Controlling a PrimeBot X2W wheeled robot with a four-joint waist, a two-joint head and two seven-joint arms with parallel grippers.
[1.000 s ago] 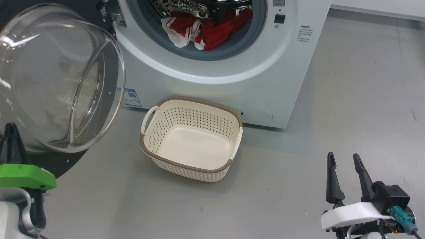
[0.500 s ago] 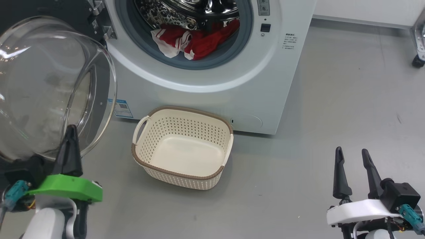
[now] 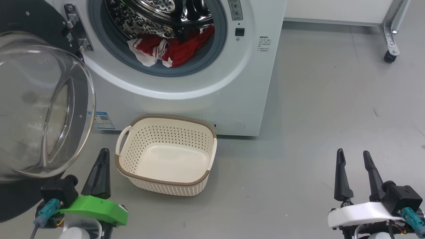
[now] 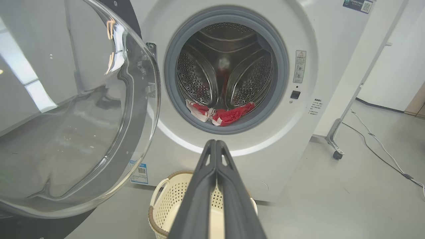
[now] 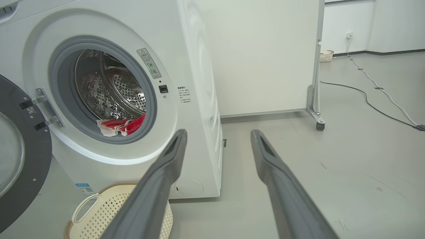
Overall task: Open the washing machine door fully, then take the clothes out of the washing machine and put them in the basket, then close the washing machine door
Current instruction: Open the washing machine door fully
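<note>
Door (image 3: 40, 109): swung open to the left of the washing machine (image 3: 186, 99), hanging on the hinge (image 3: 74, 28) at the left edge of the opening. The glass bowl bulges toward the robot, black rim behind it. It covers part of the blue label (image 3: 103, 120) at the machine's lower left corner.

Left tool (image 3: 104, 152): low, in front of the machine's lower left corner, just below the door's bowl and apart from it in the head view. Fingers (image 4: 229, 199) are pressed flat together with nothing between them. In its wrist view they point up at the machine's opening, tips just under the grey gasket.

Basket (image 3: 166, 187): on the floor (image 3: 315, 109) right in front of the machine's base, below the opening. Back rim is just beside the front panel; contact can't be told. Bare cream bottom is in full view.

Clothes (image 3: 166, 49): inside the machine, bunched at the bottom front of the drum (image 3: 159, 13) against the grey gasket (image 3: 99, 43). The white-striped piece is on the left, plain red on the right.

Right tool (image 3: 352, 152): in front of the machine and well out to its right, over bare floor. Fingers are spread wide, nothing gripped. In its wrist view the left finger crosses the machine's front panel and the right one lies over the floor.

Frame leg with caster (image 3: 390, 43): right of the machine, further back. Cable (image 5: 375, 106) runs on the floor beyond it.
</note>
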